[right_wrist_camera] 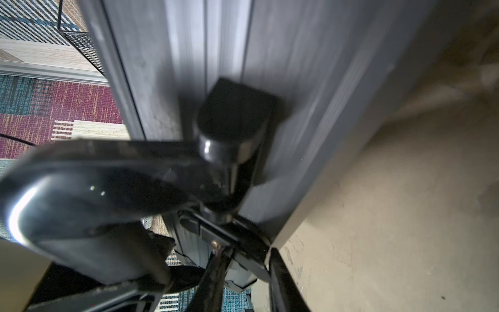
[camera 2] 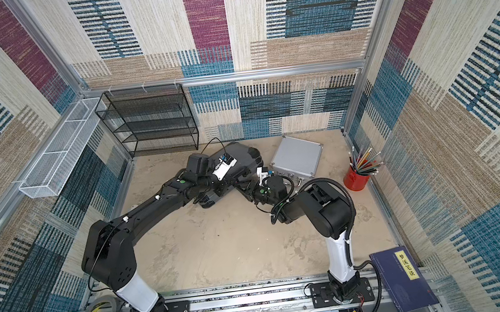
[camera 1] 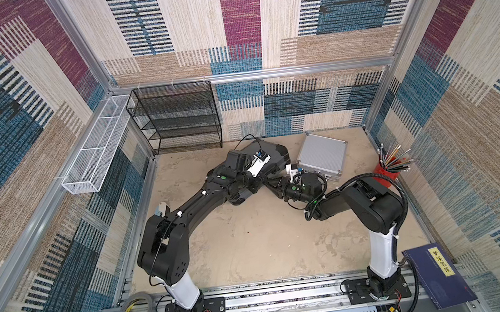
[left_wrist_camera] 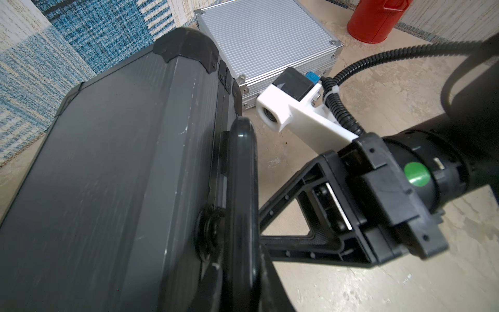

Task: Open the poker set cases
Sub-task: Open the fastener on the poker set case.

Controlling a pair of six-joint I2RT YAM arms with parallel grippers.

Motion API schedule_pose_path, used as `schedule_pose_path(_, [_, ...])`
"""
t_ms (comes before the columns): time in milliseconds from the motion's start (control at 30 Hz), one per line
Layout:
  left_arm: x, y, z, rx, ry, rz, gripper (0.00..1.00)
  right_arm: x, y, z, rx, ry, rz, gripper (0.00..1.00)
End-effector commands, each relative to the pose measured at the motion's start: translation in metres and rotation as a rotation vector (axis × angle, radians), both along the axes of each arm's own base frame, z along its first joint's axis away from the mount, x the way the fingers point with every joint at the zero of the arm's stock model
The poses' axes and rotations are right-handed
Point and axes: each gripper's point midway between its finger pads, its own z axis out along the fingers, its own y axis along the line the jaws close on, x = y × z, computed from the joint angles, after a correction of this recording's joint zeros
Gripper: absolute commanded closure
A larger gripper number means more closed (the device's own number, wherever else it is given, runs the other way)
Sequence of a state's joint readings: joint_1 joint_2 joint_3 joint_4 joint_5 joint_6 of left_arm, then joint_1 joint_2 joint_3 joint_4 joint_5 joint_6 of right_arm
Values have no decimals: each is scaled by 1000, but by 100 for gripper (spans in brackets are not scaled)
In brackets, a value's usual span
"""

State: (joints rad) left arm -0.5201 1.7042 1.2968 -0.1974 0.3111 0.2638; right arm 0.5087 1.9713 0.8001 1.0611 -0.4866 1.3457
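We find the smooth dark grey case (left_wrist_camera: 108, 175) on the desk (camera 1: 266, 239), just beside the ribbed silver case (left_wrist_camera: 264, 40). The left hand (camera 1: 240, 195) clamps its glossy handle (left_wrist_camera: 241, 167). The right hand (left_wrist_camera: 263, 227) is partly open, right beside that handle.

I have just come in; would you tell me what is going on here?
Both arms are bent over the large dark grey case with black corners. The right gripper is at the case's edge beside the black carry handle, and the left arm reaches over the lid. That case looks closed. The ribbed silver aluminium case lies shut beside it, untouched.
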Motion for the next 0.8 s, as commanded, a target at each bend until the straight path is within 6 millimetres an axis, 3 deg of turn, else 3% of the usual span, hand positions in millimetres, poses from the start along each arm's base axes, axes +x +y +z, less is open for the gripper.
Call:
schedule_pose_path(0, [2, -20, 28, -125, -54, -47, 100, 7, -2, 6, -2, -11, -35, 73])
schedule_pose_path(767, [1, -21, 25, -123, -48, -55, 100, 17, -6, 16, -39, 7, -86, 85])
